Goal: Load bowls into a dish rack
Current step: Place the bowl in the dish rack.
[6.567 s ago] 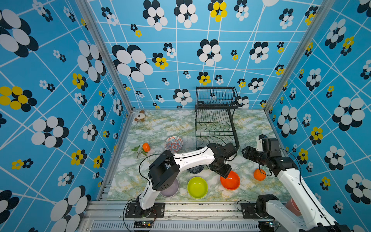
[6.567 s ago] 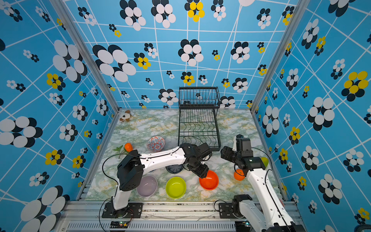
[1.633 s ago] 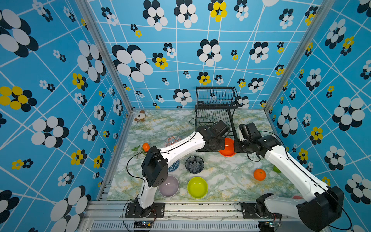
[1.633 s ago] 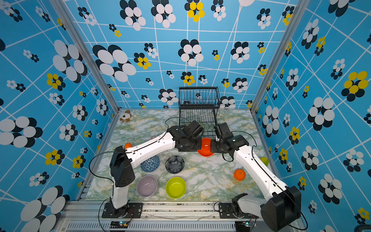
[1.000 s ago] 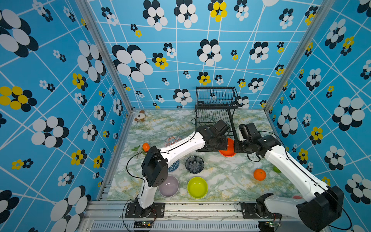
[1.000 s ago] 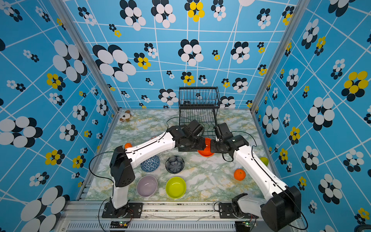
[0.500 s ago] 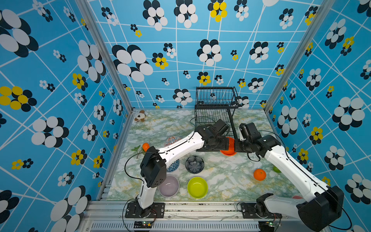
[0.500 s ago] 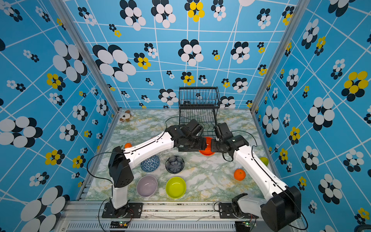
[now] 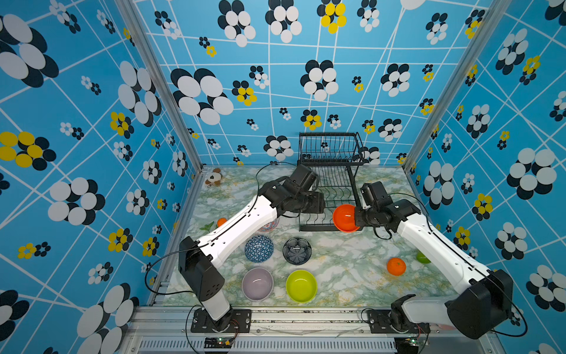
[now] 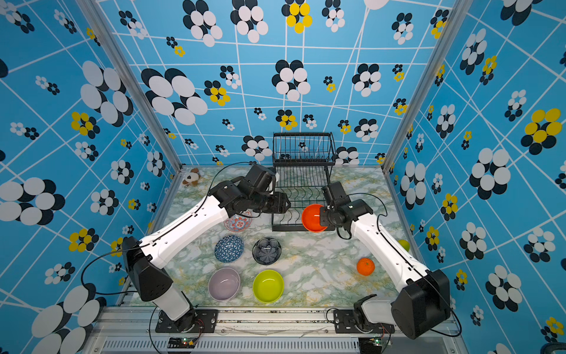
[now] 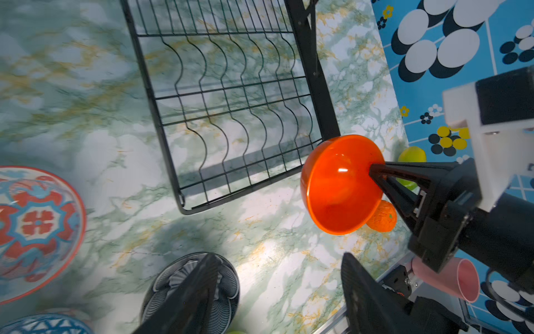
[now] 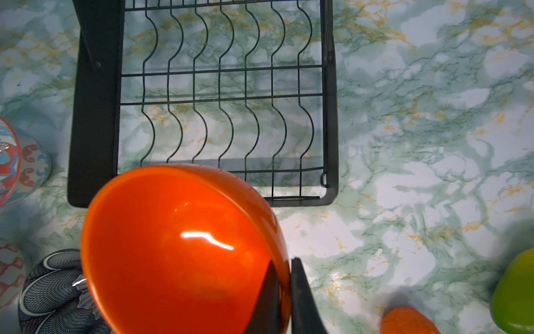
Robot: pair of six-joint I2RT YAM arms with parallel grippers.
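Right wrist view: the right gripper [image 12: 284, 286] pinches the orange bowl [image 12: 179, 245] by its rim, one finger inside, one outside, with the bowl tipped on edge above the table [image 12: 404, 144]; just ahead of the fingers is the front corner of the dish rack [image 12: 95, 115]; opposite, the left gripper [image 11: 278, 257] hangs wide apart, holding nothing; in a top view, back toward the arm bases, sit the floral bowl [image 10: 239, 222], blue bowl [image 10: 229, 249], black bowl [image 10: 266, 251], lilac bowl [image 10: 224, 284] and lime bowl [image 10: 268, 285].

The glossy orange bowl [image 9: 344, 218], tipped on its side, hangs at the black wire dish rack's [image 9: 332, 160] front corner.
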